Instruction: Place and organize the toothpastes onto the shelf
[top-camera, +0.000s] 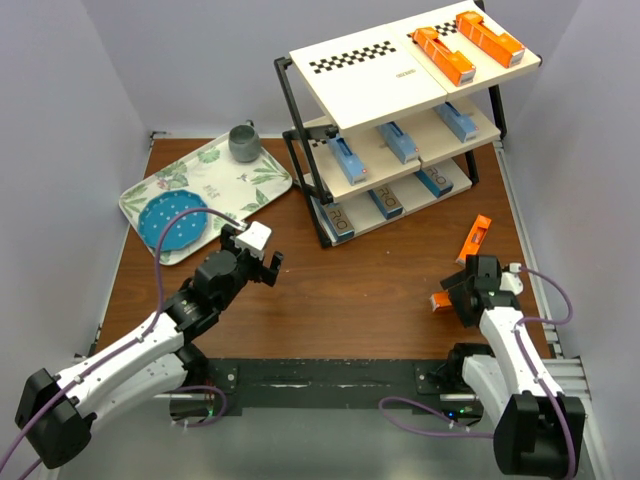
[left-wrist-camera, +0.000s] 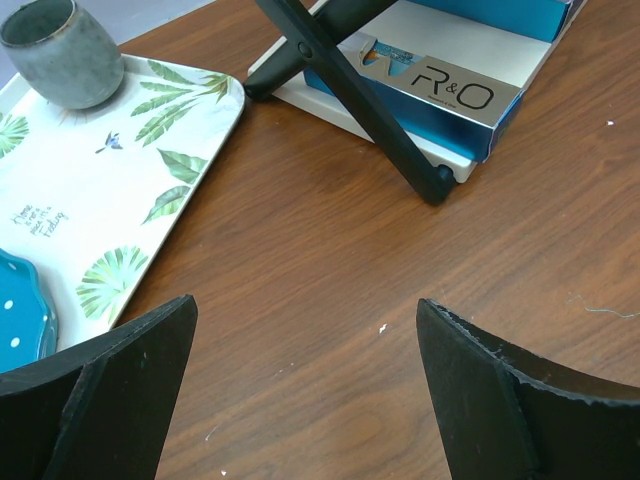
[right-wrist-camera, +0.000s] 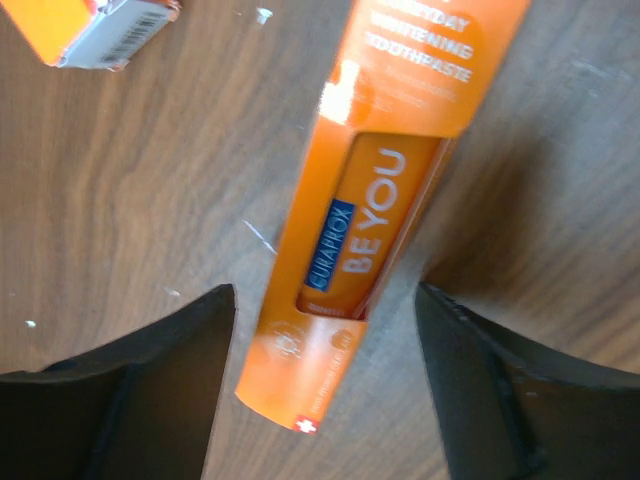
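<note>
The shelf (top-camera: 370, 85) stands at the back right, with two orange toothpastes (top-camera: 443, 54) on its top board, blue ones (top-camera: 398, 141) on the middle board and silver and blue ones (top-camera: 338, 218) on the bottom. Two orange cartons lie on the table: one (top-camera: 476, 237) free, one (top-camera: 439, 301) under my right gripper (top-camera: 462, 292). In the right wrist view that carton (right-wrist-camera: 370, 230) lies between the open fingers of the right gripper (right-wrist-camera: 322, 290), with a gap on each side. My left gripper (top-camera: 262, 262) (left-wrist-camera: 305, 305) hangs open and empty above the wood, near the shelf's foot (left-wrist-camera: 370, 100) and a silver carton (left-wrist-camera: 440, 90).
A leaf-patterned tray (top-camera: 250, 185) (left-wrist-camera: 100, 200) sits at the back left with a grey cup (top-camera: 243, 141) (left-wrist-camera: 60, 50) and a blue dotted plate (top-camera: 172, 224) (left-wrist-camera: 20, 310) on it. The end of the other orange carton (right-wrist-camera: 100, 30) shows beyond the right gripper.
</note>
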